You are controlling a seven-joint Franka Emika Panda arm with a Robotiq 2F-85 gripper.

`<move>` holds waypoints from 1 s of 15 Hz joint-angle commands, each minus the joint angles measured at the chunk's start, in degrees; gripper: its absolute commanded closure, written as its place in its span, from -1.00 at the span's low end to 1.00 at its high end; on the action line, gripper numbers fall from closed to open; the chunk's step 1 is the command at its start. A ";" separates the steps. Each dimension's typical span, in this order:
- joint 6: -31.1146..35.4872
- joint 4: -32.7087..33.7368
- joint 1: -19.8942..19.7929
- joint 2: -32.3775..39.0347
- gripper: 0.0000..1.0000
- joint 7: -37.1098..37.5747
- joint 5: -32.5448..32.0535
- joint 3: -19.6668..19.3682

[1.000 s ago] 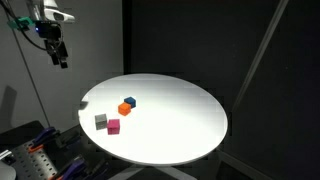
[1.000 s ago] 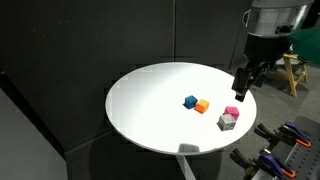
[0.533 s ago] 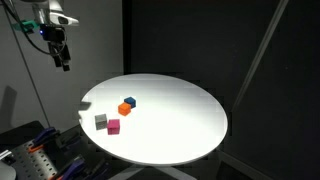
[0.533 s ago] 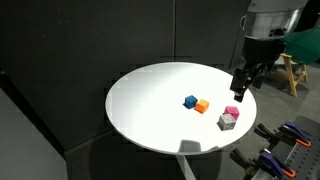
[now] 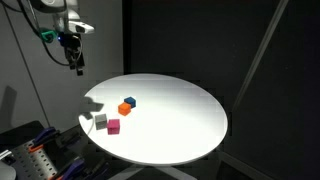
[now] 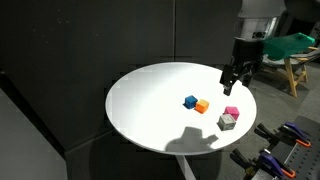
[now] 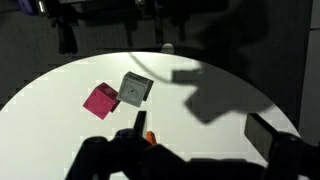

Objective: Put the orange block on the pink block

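Observation:
The orange block [image 5: 125, 108] [image 6: 202, 106] lies on the round white table [image 5: 180, 125] [image 6: 150, 110], touching or next to a blue cube [image 5: 131, 101] [image 6: 189, 101]. The pink block [image 5: 114, 126] [image 6: 232, 111] lies near the table's rim beside a grey cube [image 5: 101, 120] [image 6: 227, 122]. My gripper [image 5: 77, 65] [image 6: 229, 85] hangs open and empty, high above the table's rim, apart from all blocks. In the wrist view the pink block [image 7: 100, 100] and the grey cube [image 7: 135, 88] show ahead of the gripper [image 7: 200, 135]. Only a sliver of the orange block [image 7: 149, 138] shows by one finger.
Dark wall panels stand behind the table. A stand with tools [image 5: 35, 155] sits below the table's rim in an exterior view. A wooden stool [image 6: 292, 70] and clamps [image 6: 285, 140] stand beyond the table in an exterior view. The gripper's shadow falls on the table near the grey cube.
My gripper has moved slightly sideways, high near the table's rim. Its shadow now falls on the table. The blocks have not moved.

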 commanded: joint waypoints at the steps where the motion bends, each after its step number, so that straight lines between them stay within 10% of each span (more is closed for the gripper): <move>1: 3.73 1.89 -1.48 4.28 -1.00 -1.53 0.38 -2.13; 15: 11.13 7.56 -5.56 20.60 -1.00 -6.80 0.97 -9.56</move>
